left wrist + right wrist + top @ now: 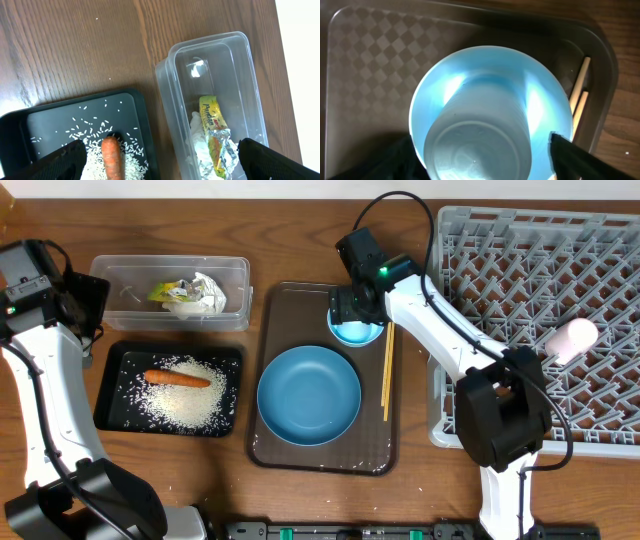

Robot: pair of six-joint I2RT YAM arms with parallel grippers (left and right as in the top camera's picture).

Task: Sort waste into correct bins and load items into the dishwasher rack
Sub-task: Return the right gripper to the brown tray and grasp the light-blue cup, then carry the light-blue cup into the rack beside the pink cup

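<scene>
My right gripper (355, 308) (482, 160) is open, its fingers on either side of the small light-blue cup (355, 332) (490, 115), which stands upside down in a small light-blue bowl on the brown serving tray (290, 300). The wide blue bowl (308, 395) and wooden chopsticks (388, 370) (577, 100) lie on that tray. A pale pink cup (572, 337) lies in the grey rack (500, 260). My left gripper (160, 165) is open and empty above the clear tub (225, 65) and black tray (50, 120). The tub holds the wrapper (216, 130) and tissue (197, 135). The black tray holds the carrot (112, 157) and rice (90, 150).
The rack stands close against the brown tray's right side. The clear tub (120, 275) sits behind the black tray (115, 365), both left of the brown tray. Bare wooden table shows around them.
</scene>
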